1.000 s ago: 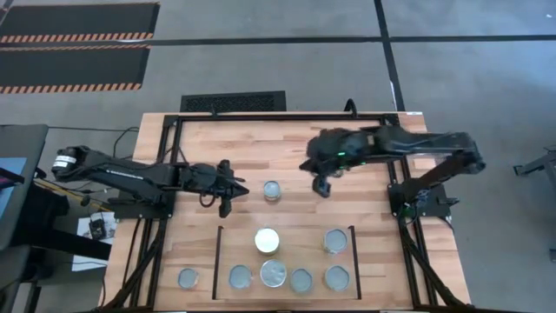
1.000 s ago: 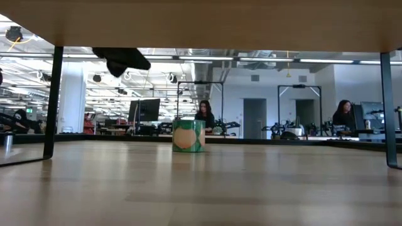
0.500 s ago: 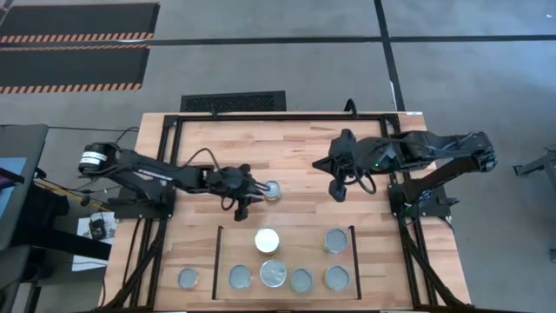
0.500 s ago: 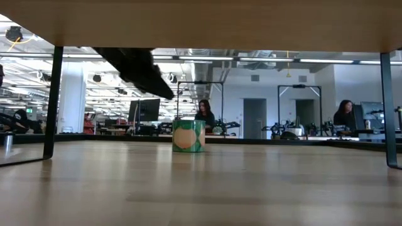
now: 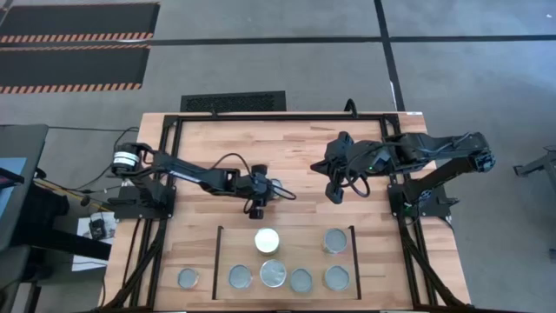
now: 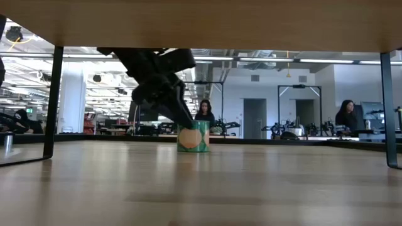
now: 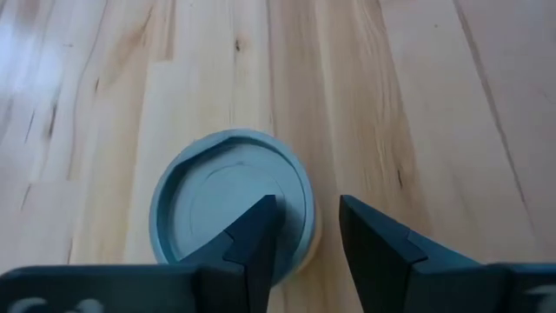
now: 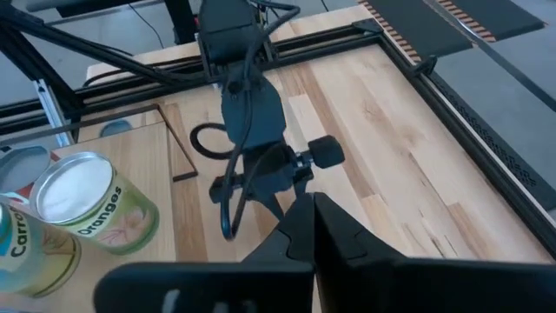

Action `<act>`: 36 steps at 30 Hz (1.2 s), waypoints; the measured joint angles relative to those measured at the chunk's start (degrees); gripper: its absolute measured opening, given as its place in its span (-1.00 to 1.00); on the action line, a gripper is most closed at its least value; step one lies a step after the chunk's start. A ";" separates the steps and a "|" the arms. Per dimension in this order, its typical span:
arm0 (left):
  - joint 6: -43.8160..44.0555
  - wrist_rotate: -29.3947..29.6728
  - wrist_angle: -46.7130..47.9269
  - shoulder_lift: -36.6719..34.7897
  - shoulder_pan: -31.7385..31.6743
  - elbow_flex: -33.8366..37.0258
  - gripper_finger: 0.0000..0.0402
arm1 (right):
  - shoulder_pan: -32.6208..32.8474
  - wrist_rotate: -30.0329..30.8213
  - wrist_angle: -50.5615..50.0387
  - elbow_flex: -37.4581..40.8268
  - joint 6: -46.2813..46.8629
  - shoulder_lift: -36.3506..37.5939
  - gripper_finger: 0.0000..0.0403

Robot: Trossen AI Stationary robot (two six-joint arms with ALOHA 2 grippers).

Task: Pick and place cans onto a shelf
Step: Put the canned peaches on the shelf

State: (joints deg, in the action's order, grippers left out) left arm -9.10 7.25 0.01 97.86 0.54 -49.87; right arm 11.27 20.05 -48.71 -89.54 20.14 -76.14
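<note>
The shelf (image 5: 287, 252) holds six cans. The left gripper (image 7: 306, 239) has advanced from the table's left side to the loose can (image 7: 231, 205) and has opened its fingers (image 7: 257, 235); the gap straddles the can's rim, one finger overlapping the lid. Judgement: grasping the rim comes next. The right gripper (image 5: 334, 193), fingers together, hangs well beyond.

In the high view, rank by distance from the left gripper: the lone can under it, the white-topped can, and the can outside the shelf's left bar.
From the left gripper:
1. Lone can, right at the fingers, mid-table.
2. White-topped can, on the shelf just below.
3. Outside can, bottom-left, beyond the bar.
</note>
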 joint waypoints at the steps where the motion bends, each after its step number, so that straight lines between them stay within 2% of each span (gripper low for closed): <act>1: 0.01 0.00 0.00 0.52 0.00 -0.38 -0.41 | 0.00 0.00 0.00 -0.02 0.00 0.00 -0.94; 6: -0.97 0.28 0.39 1.45 -0.03 -1.30 -0.51 | -0.02 -0.02 -0.49 -0.02 -0.05 0.00 -0.94; 12: -1.30 0.93 1.64 1.36 -1.53 -1.30 -0.92 | -0.22 -0.04 -0.57 -0.01 -1.00 0.00 -0.94; 18: -0.91 -1.01 5.83 -1.51 -2.57 -1.01 -0.98 | -0.22 -0.04 -0.64 -0.02 -1.29 0.00 -0.94; 28: -0.53 -8.26 18.17 -17.43 -4.44 -0.89 -1.00 | -0.20 -0.04 -1.03 -0.02 -2.56 0.00 -0.94; 36: -0.87 -14.86 27.48 -32.93 -0.22 -0.93 -1.00 | -0.94 -0.07 -0.87 -0.02 -4.06 0.00 -0.94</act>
State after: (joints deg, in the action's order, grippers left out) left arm -9.98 -7.62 27.49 64.93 0.31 -50.81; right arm 10.33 19.98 -49.58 -89.56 16.08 -76.14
